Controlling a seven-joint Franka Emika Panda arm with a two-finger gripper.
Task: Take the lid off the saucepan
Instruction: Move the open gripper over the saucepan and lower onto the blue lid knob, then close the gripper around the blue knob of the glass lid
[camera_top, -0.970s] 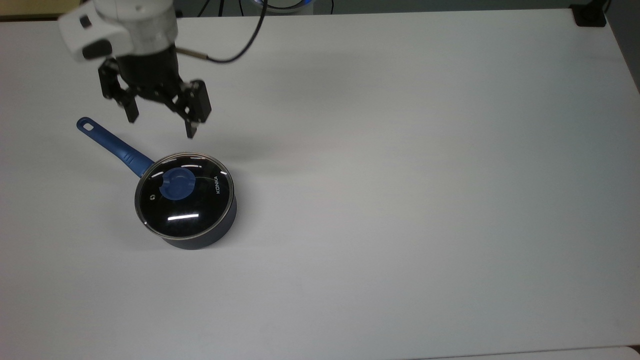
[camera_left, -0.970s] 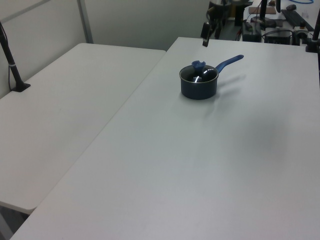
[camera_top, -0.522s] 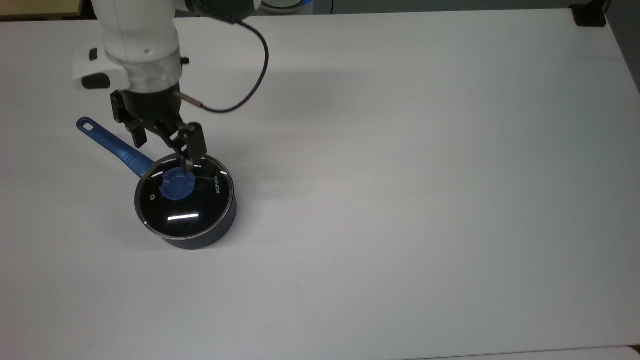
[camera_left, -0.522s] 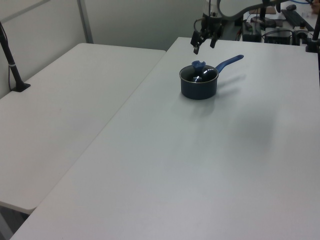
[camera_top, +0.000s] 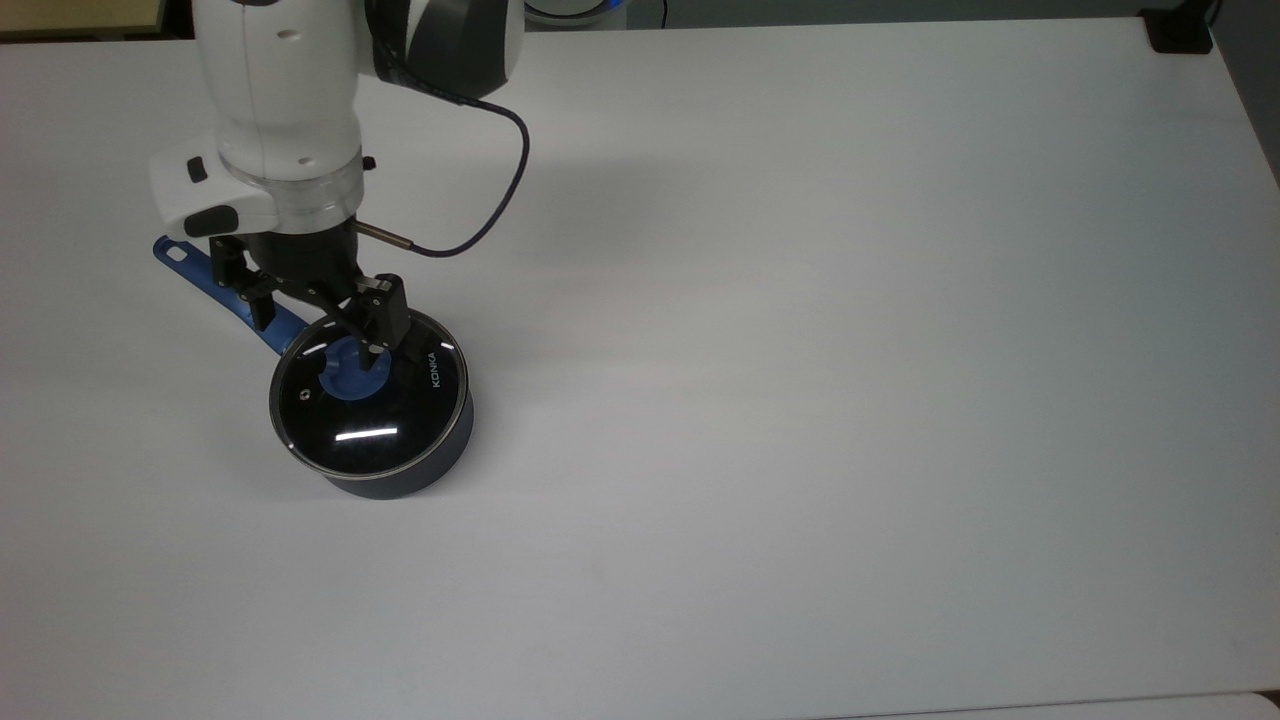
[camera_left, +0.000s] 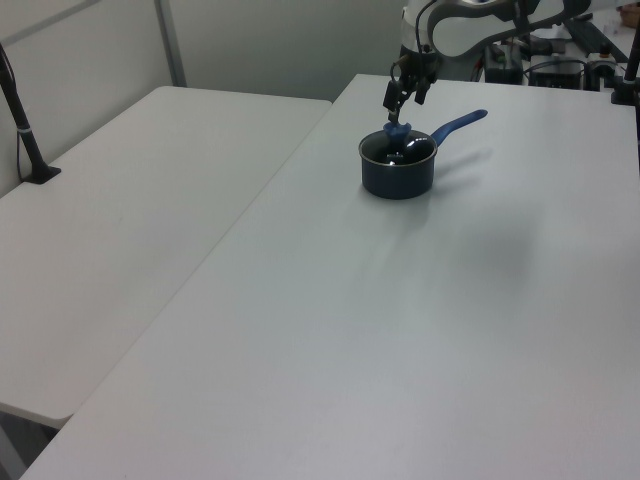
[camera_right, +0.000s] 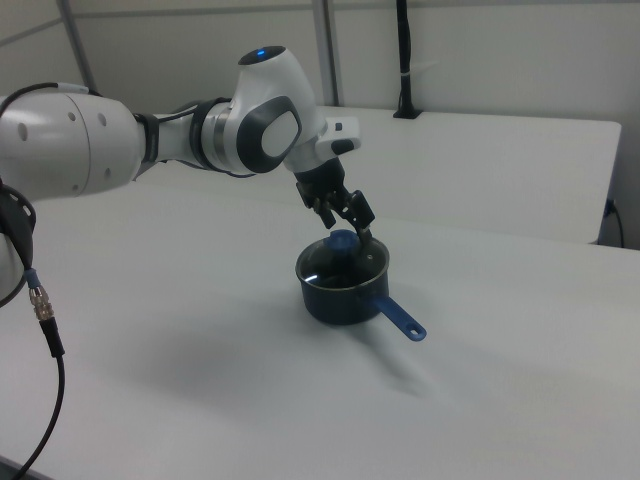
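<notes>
The saucepan (camera_top: 425, 470) is a small dark navy pot on the white table, its blue handle (camera_top: 178, 254) pointing to the top view's upper left. The glass lid (camera_top: 385, 420) lies on it with a blue knob (camera_top: 340, 378) in the middle. My gripper (camera_top: 317, 337) hangs open just above the lid. In the top view one fingertip (camera_top: 373, 352) is at the knob's edge and the other is over the handle's root. In the left view the gripper (camera_left: 403, 104) is right above the knob (camera_left: 397, 130) of the saucepan (camera_left: 398, 172). The right view shows the gripper (camera_right: 348, 229) over the knob (camera_right: 342, 242).
The white table (camera_top: 800, 350) stretches wide to the top view's right of the pot. A black cable (camera_top: 505, 190) loops off the wrist. A black clamp (camera_top: 1180, 32) sits at the table's far right corner. A second table (camera_left: 120, 220) adjoins in the left view.
The gripper came from beyond the handle towards the pot and lowered until its fingers are at the lid's knob. It stayed open. Pot and lid have not moved.
</notes>
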